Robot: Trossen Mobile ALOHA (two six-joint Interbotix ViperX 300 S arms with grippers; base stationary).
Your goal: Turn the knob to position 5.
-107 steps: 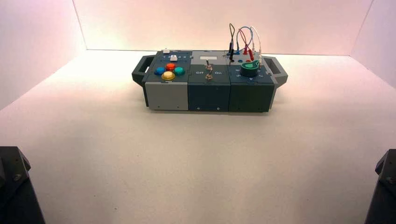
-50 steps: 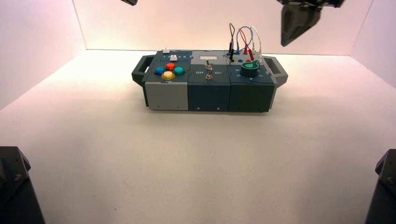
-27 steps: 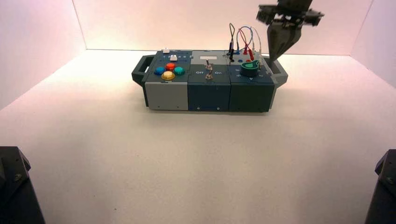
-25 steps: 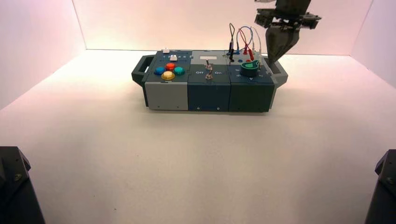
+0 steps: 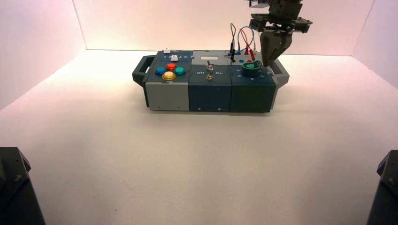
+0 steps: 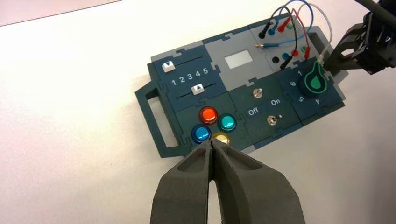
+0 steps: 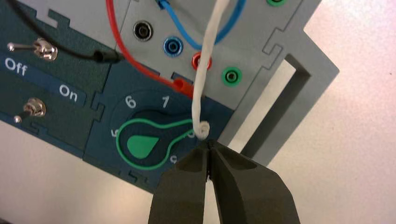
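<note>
While the black, wedge-fingered right gripper [image 5: 266, 65] is hovering at the knob's three o'clock in the high view, its fingers are pressing together—probably making a slim pusher for the pointer. Just beside them, the round teal-green knob with its teardrop pointer [image 7: 143, 146] is sitting on the box's right-hand front panel, apparently indicating 2, so 5 is still waiting. A loose white wire [image 7: 200, 93] is crossing the pointer's tip and could be snagging. The black left gripper [image 6: 211, 142], closed, is idling above the button end.
</note>
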